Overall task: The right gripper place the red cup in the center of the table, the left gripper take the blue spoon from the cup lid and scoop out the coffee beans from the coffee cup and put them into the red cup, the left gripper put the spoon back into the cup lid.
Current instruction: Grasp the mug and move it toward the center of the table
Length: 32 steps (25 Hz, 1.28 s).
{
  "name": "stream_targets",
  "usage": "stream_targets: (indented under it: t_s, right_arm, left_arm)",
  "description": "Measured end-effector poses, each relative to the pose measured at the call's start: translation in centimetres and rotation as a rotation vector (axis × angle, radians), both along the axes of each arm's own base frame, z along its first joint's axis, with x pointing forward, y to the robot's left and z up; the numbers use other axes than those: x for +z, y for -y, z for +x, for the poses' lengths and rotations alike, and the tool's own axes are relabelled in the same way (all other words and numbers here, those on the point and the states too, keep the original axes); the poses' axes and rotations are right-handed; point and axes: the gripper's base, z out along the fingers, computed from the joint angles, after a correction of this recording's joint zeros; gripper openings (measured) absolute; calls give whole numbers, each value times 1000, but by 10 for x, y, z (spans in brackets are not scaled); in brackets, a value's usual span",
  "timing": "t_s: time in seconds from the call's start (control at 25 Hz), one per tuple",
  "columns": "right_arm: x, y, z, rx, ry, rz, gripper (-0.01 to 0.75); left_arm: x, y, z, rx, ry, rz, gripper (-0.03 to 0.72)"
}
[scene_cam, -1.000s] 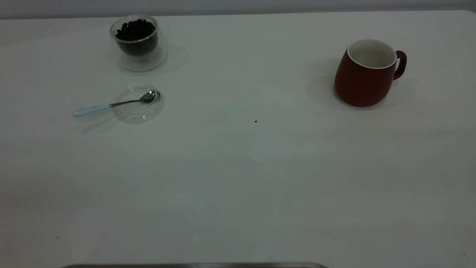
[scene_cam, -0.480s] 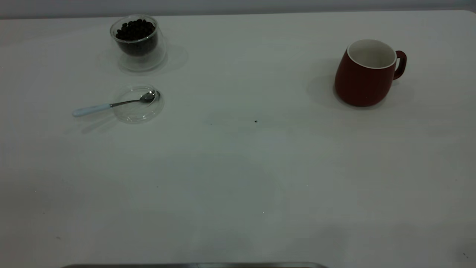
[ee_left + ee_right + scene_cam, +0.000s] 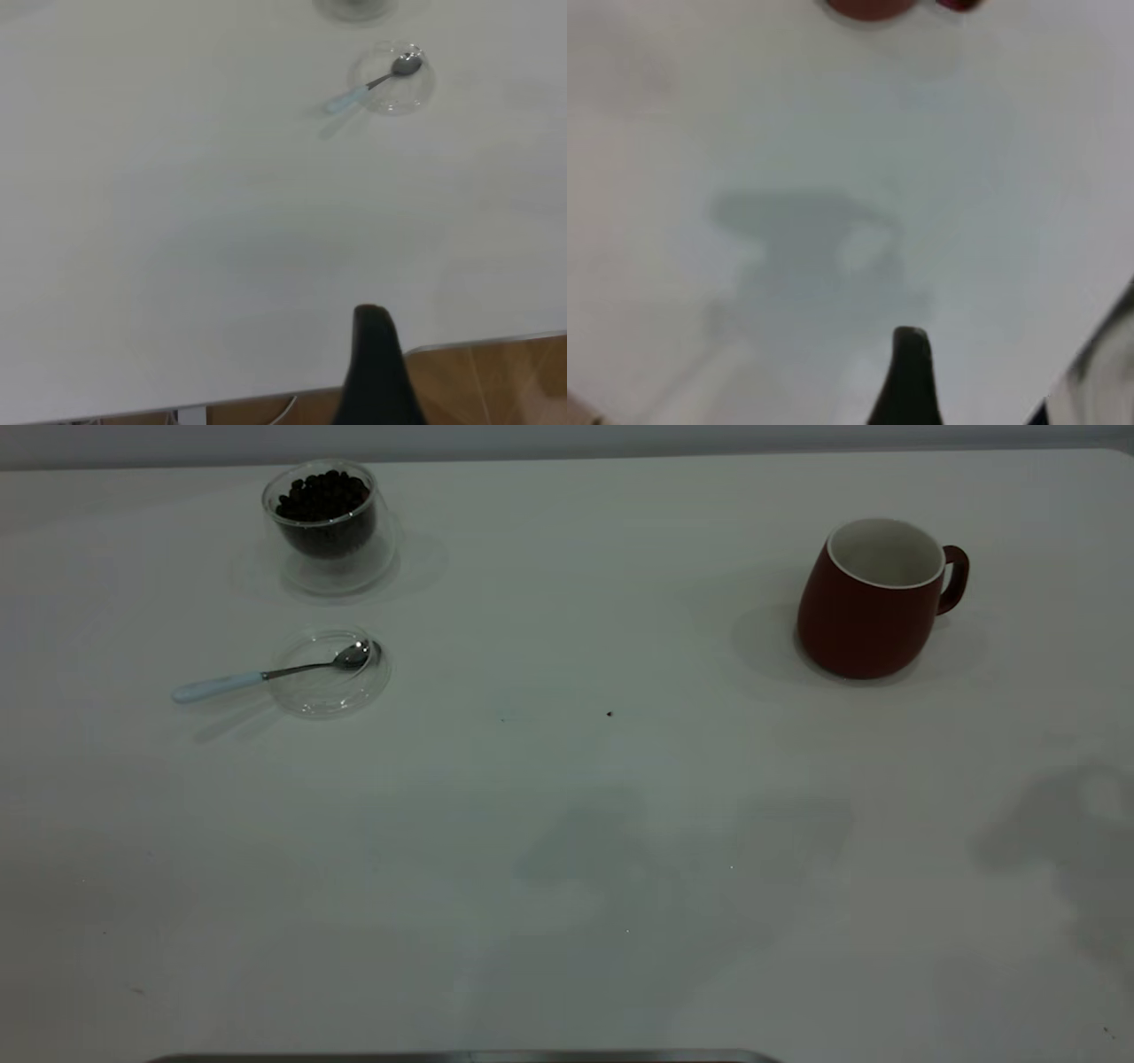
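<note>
The red cup (image 3: 873, 602) stands upright at the far right of the table (image 3: 567, 957), handle to the right; its edge shows in the right wrist view (image 3: 868, 9). The coffee cup (image 3: 330, 558), full of coffee beans (image 3: 321, 496), stands at the far left. In front of it lies the cup lid (image 3: 323, 698) with the blue spoon (image 3: 266, 675) across it, bowl in the lid, handle pointing left. Both show in the left wrist view: the spoon (image 3: 368, 87) and the lid (image 3: 416, 93). The left gripper (image 3: 376, 354) hovers near the table's front edge, far from the spoon. The right gripper (image 3: 910, 372) hovers above bare table, short of the red cup.
Neither arm shows in the exterior view, only their grey shadows on the table at the front middle (image 3: 602, 850) and front right (image 3: 1054, 833). A tiny dark speck (image 3: 609, 714) lies near the table's middle. A wooden floor (image 3: 496, 381) shows past the table's front edge.
Shadows have spread onto the table at the front middle and front right. The cups, lid and spoon have not moved.
</note>
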Motion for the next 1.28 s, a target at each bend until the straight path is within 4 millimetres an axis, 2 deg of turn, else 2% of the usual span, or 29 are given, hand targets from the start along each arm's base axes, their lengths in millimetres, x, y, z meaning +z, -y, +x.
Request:
stream_targets:
  t_s: [0.12, 0.36, 0.48, 0.6, 0.76, 1.08, 1.28]
  right_arm:
    - [-22, -3, 29, 36, -33, 8, 707]
    - [-85, -9, 84, 121, -198, -12, 707]
    - [-113, -12, 104, 140, -254, -14, 707]
    - [-132, -12, 123, 160, -264, -23, 705]
    - [-150, -16, 146, 244, -256, -57, 696]
    - [-178, -40, 186, 400, -218, -145, 658]
    - [-189, -62, 194, 465, -213, -170, 641]
  left_arm:
    - [0, 0, 0, 1, 0, 1, 595]
    - [0, 0, 0, 1, 0, 1, 595]
    - [0, 0, 0, 1, 0, 1, 595]
    - [0, 0, 0, 1, 0, 1, 595]
    - [0, 0, 0, 1, 0, 1, 595]
    - [0, 0, 0, 1, 0, 1, 595]
    - [0, 0, 0, 1, 0, 1, 595]
